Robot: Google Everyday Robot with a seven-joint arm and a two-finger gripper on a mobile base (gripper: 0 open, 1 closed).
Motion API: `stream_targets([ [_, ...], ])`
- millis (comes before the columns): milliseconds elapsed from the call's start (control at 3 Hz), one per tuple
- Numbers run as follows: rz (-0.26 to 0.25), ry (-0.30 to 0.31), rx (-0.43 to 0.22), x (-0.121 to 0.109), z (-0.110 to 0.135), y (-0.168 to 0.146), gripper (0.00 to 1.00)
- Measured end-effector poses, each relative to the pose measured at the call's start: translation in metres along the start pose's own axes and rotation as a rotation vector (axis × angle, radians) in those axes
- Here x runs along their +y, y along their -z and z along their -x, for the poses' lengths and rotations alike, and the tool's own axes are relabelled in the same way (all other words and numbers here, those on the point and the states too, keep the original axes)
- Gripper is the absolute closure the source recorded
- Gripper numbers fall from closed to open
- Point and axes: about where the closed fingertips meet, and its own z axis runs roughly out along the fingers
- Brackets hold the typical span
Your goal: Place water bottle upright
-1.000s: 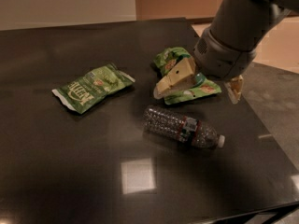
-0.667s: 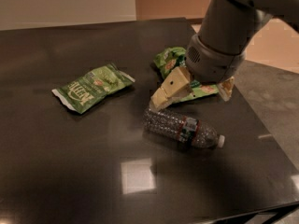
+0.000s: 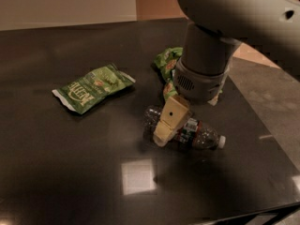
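Note:
The water bottle (image 3: 202, 137) lies on its side on the dark table (image 3: 70, 172), right of centre, with its white cap (image 3: 221, 141) pointing right. My gripper (image 3: 190, 114) has come down over the bottle's middle. It is open, with the jaws still above the bottle. The near beige finger (image 3: 168, 121) stands in front of the bottle and hides part of its body. Only a small tip of the far finger (image 3: 214, 100) shows behind the grey wrist. I cannot tell whether the fingers touch the bottle.
A green snack bag (image 3: 93, 87) lies flat to the left. A second green bag (image 3: 168, 60) lies behind the arm, partly hidden. The table's right edge (image 3: 262, 121) runs close to the bottle, with the floor beyond it.
The arm has moved forward and down from over the far green bag to the bottle. The near finger now overlaps the bottle. The bottle and the bags have not moved.

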Motion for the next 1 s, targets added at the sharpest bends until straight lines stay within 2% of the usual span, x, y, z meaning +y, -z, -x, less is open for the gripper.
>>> stream_targets([
  [333, 0.031, 0.133, -0.040, 0.000, 0.004, -0.014, 0.00],
  [667, 0.061, 0.210, -0.060, 0.008, 0.003, -0.022, 0.00],
  [1000, 0.079, 0.261, -0.068, 0.016, 0.004, -0.027, 0.00],
])
